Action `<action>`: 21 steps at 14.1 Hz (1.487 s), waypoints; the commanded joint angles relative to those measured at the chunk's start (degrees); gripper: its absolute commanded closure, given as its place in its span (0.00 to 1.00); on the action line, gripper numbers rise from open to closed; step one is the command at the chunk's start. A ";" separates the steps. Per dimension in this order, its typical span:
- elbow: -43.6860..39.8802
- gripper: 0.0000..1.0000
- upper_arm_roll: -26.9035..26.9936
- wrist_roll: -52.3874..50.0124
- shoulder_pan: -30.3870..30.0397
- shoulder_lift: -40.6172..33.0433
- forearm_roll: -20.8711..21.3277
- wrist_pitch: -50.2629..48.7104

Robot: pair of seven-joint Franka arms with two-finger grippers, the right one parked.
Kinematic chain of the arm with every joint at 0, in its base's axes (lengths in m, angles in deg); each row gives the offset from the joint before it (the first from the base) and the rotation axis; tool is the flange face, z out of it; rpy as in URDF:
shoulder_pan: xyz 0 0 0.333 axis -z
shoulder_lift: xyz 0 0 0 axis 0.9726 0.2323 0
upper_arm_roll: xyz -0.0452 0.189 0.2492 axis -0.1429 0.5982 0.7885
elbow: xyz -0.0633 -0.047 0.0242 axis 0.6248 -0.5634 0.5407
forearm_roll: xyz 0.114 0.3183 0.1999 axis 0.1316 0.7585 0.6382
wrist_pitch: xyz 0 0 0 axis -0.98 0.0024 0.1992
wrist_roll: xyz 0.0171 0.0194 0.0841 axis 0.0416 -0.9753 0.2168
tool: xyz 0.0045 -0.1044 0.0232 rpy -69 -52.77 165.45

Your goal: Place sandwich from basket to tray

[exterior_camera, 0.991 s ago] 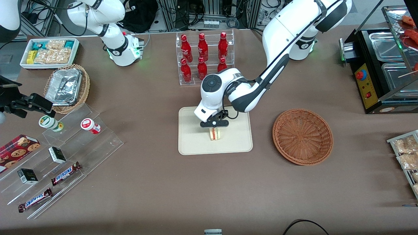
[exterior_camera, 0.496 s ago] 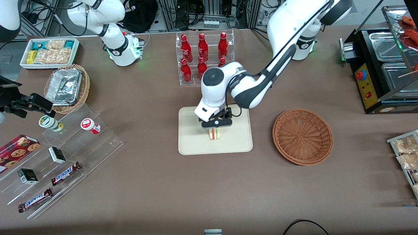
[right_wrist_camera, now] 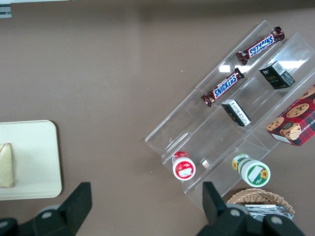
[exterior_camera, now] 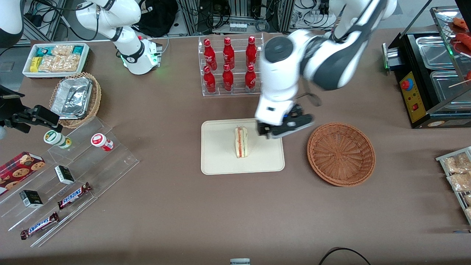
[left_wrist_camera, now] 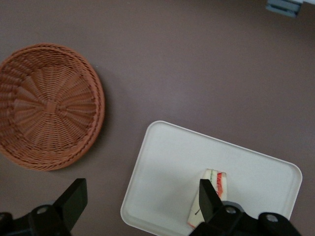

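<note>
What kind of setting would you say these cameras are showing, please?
Probably a mock snack shop in a robot lab: red bottles in a clear rack, Snickers bars on clear acrylic steps, a black food warmer. The open gripper hangs above the cream rectangular tray's edge.

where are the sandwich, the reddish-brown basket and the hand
sandwich (exterior_camera: 241, 142), front view, on its striped cut edge
basket (exterior_camera: 341, 153), front view, on its woven centre
hand (exterior_camera: 285, 127), front view, midway between its open fingertips, above the tray's edge nearest the basket

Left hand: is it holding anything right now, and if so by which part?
Nothing. The hand is open and empty above the tray; the sandwich lies on the tray.
</note>
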 commanded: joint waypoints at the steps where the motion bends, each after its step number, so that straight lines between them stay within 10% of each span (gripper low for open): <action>1: 1.16 0.00 0.04 6.69 -5.19 -5.80 -6.19 -3.80; 11: -0.33 0.00 0.22 41.58 -24.62 -13.46 -12.80 -19.80; 21: 2.66 0.00 14.10 54.88 -17.95 -18.47 -13.59 -22.97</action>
